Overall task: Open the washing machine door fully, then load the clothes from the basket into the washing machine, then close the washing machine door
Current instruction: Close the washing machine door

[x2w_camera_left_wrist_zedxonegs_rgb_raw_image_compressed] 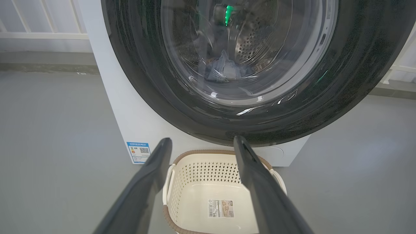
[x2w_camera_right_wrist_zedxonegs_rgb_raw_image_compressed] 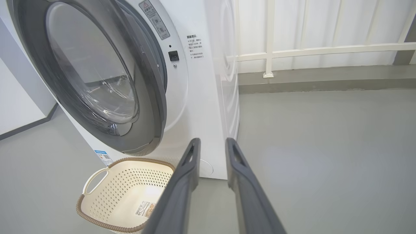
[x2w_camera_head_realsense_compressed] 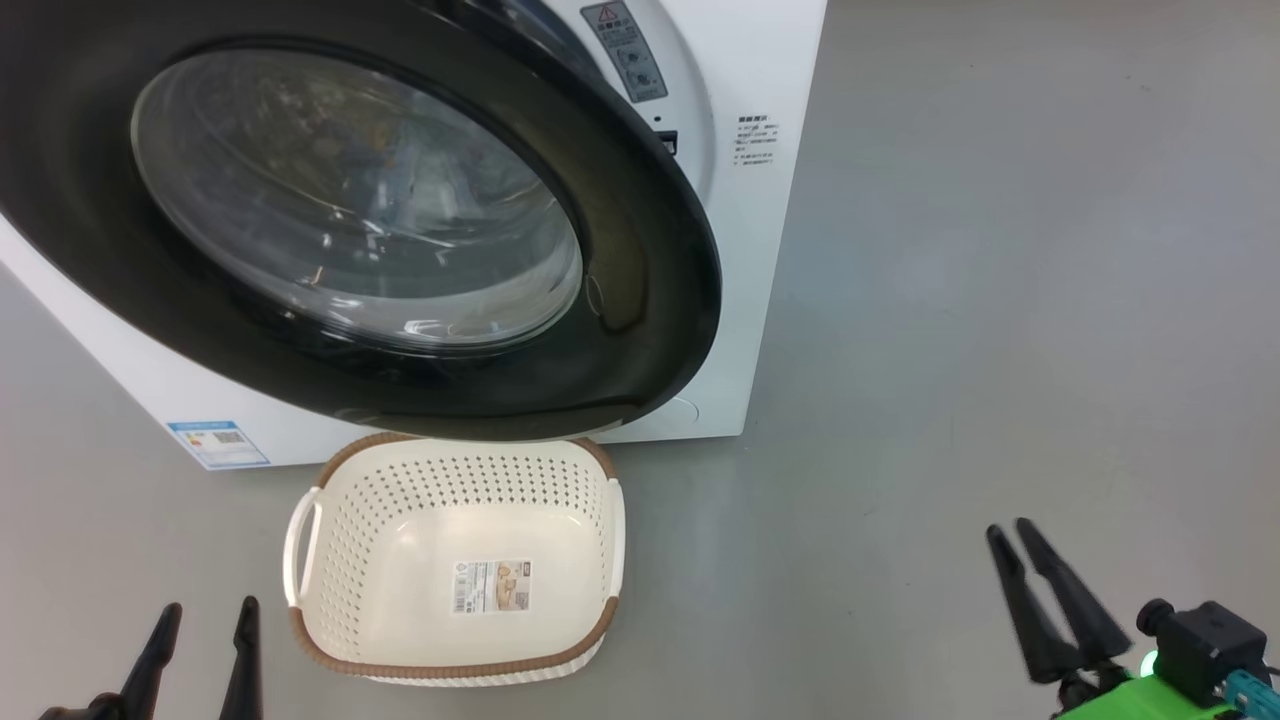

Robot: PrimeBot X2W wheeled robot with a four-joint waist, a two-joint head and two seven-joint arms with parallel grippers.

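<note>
Washing machine door (x2w_camera_head_realsense_compressed: 640,300) stood ajar, not latched. In the right wrist view its free edge hung off the front panel, w/ the latch slot & a warning sticker showing behind it. Its black ring & glass bowl faced the robot, and in the head view the bottom edge hung over the basket's far rim. Washing machine (x2w_camera_head_realsense_compressed: 745,220) sat on the grey floor (x2w_camera_head_realsense_compressed: 1000,300), white body, blue energy sticker (x2w_camera_left_wrist_zedxonegs_rgb_raw_image_compressed: 138,152) low on the front at the robot's left.

Clothes (x2w_camera_left_wrist_zedxonegs_rgb_raw_image_compressed: 224,70): seen thru the glass in the left wrist view, a pale blue-grey bundle lay low in the perforated steel drum (x2w_camera_left_wrist_zedxonegs_rgb_raw_image_compressed: 256,45). Print was too blurred to make out.

Basket (x2w_camera_head_realsense_compressed: 460,485) sat upright on the floor just in front of the machine, paper label (x2w_camera_head_realsense_compressed: 492,586) bare on its bottom.

Left gripper (x2w_camera_head_realsense_compressed: 210,608) was at lower left of the head view, near the basket's left handle but apart from it. Its fingers (x2w_camera_left_wrist_zedxonegs_rgb_raw_image_compressed: 152,175) were spread wide, gripping nothing; in the left wrist view they framed the basket & the door's bottom.

Right gripper (x2w_camera_head_realsense_compressed: 1007,527) was at lower right, well apart from basket & machine. Its fingers (x2w_camera_right_wrist_zedxonegs_rgb_raw_image_compressed: 185,182) were set closer, w/ a slim gap btwn them & nothing in it. In the right wrist view they pointed toward the machine's lower right corner, w/ a white railing (x2w_camera_right_wrist_zedxonegs_rgb_raw_image_compressed: 269,52) behind.
</note>
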